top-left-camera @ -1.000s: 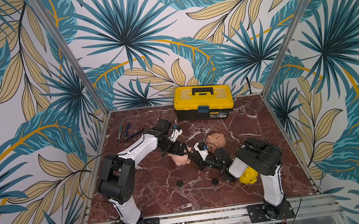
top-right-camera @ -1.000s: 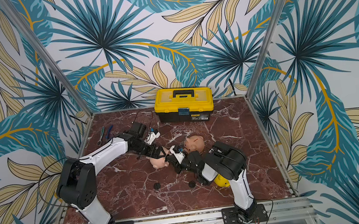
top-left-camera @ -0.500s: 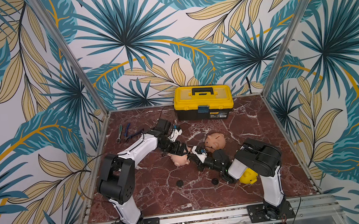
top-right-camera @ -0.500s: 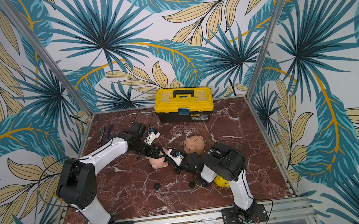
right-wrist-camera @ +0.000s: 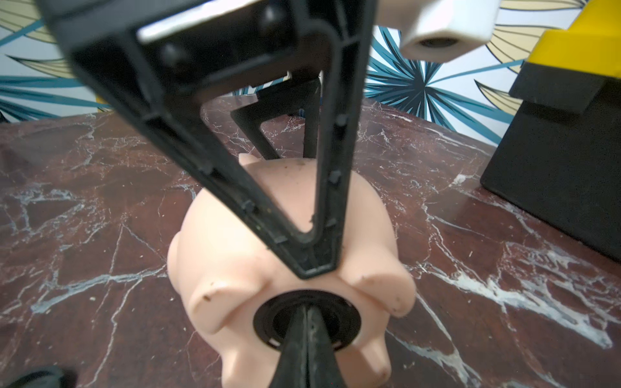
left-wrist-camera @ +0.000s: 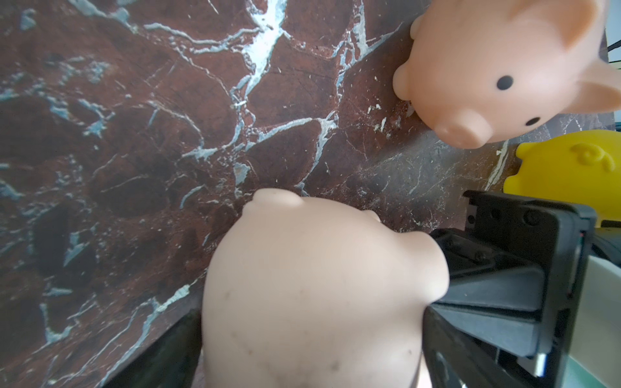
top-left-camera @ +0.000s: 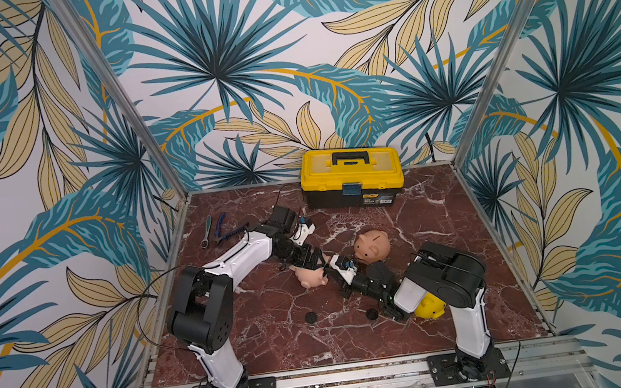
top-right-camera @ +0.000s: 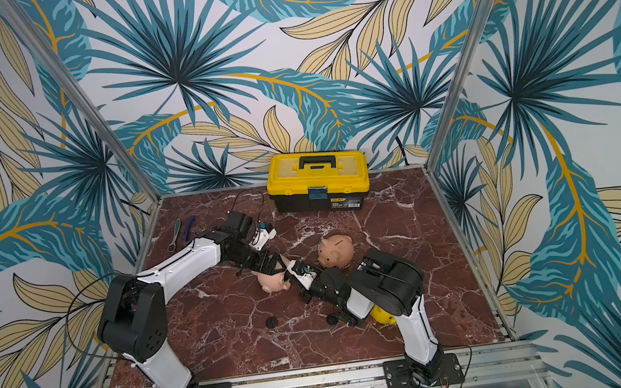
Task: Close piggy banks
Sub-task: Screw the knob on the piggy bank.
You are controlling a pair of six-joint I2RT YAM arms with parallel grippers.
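Red-brown veined marble tabletop (top-left-camera: 280,352) underneath, with yellow-and-black plastic toolbox (top-left-camera: 351,176) parked against the back wall, well apart from the work. Near the middle, left gripper (top-left-camera: 314,267) spread wide and clamped across the flanks of the pale pink rounded plastic piggy bank (left-wrist-camera: 312,285). Holds it tipped on its side, probably to face the belly hole toward the other arm and stop rolling. Right gripper (right-wrist-camera: 307,310) pinched fully together, tips resting on the black round plug (right-wrist-camera: 265,324) seated in that belly hole, seemingly to press or twist it home. Just behind, darker peach-pink plastic piggy bank (top-left-camera: 372,244), upright and untouched. Bright yellow plastic piggy bank (top-left-camera: 429,306) mostly hidden under the right arm. Small black round disc (top-left-camera: 310,317) loose toward the front, 2nd disc (top-left-camera: 372,313) near the right arm, likely plugs for those 2. Plug's seating, flush or proud, impossible to judge, likewise any tab pinched at the tips.
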